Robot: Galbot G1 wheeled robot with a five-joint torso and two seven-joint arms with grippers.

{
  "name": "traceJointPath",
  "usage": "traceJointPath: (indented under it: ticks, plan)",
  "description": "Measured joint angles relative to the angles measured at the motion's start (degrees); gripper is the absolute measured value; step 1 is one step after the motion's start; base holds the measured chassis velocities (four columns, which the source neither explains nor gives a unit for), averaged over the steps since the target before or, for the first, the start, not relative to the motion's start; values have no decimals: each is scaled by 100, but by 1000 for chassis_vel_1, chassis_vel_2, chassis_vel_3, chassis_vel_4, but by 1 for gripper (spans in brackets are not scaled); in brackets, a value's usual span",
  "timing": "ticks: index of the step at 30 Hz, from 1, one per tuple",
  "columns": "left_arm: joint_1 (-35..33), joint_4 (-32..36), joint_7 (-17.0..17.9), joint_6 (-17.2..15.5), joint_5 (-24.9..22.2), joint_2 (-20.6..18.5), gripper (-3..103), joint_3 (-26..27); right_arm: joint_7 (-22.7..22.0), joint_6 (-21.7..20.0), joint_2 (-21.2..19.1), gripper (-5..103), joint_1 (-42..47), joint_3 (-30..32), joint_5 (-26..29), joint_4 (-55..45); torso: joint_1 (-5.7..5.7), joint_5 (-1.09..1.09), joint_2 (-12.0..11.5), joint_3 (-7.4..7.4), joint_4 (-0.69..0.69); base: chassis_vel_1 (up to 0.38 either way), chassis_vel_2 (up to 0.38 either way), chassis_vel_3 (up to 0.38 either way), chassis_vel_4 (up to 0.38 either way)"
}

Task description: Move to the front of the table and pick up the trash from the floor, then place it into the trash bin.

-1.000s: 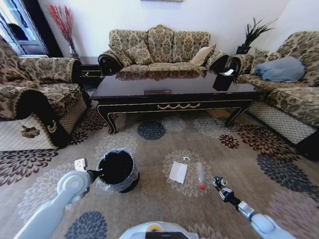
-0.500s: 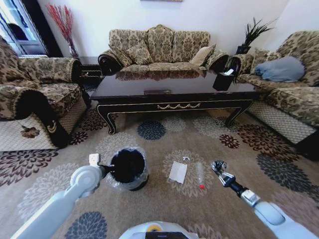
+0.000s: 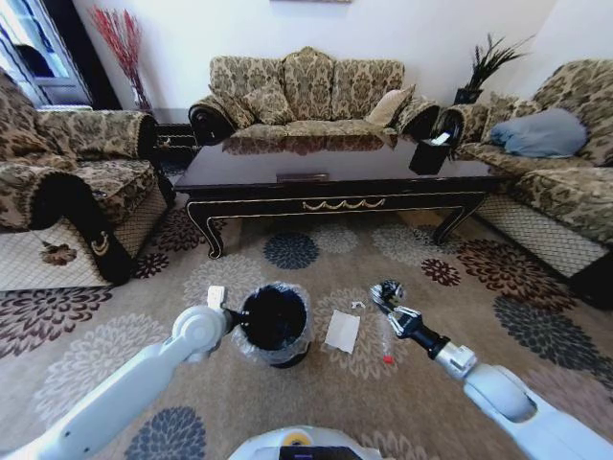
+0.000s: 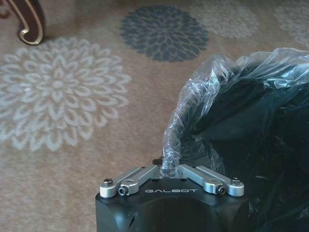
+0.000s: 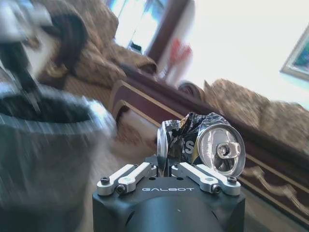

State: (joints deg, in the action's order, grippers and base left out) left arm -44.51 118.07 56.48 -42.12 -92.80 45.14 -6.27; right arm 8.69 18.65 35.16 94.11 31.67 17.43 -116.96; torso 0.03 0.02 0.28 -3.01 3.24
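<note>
Trash, a crushed can [image 5: 200, 145], sits clamped in the right gripper [image 3: 388, 298] at centre frame, just right of the trash bin [image 3: 275, 323], whose liner rim the left gripper [image 4: 170, 170] pinches. Released short, it would hit the floor [image 3: 460, 240] beside the paper piece [image 3: 342, 331].

The bin [image 3: 276, 324], gripped at its rim by the left gripper [image 3: 233, 317], now sits much closer to the paper [image 3: 342, 331]. The right gripper [image 3: 386, 299], clamping a crushed can [image 5: 202, 144], has risen and swung toward the bin.
</note>
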Motion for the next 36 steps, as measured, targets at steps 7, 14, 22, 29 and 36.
traceJointPath:
  ticks: [7, 14, 22, 29, 36]
  plan:
    - [765, -253, 127, -1, -306, 374, 0, -933, -28, -449, -263, 8, -11, -322, 521, -883, 0, -2, 0, 0, -2, 0, 0, 0, 0]
    - [1513, -468, 186, 0, -541, 855, 0, -1662, 50, -594, -453, 8, -37, -416, 1011, -1092, 0, -1, 0, 0, 0, 0, 0, 0, 0]
    - [1958, -706, 465, -1, -687, 1381, 0, -2095, 108, -605, -508, 8, -22, -632, 1025, -988, 0, -1, 0, 0, -1, 0, 0, 0, 0]
    - [1997, -655, 574, -3, -780, 1403, 0, -2139, 117, -575, -404, 8, -31, -757, 909, -847, 0, -1, 0, 0, -1, 0, 0, 0, 0]
    - [1962, -582, 602, -2, -797, 1315, 0, -2157, 116, -534, -373, 21, 10, -804, 860, -764, 0, -2, 0, 0, -2, 0, 0, 0, 0]
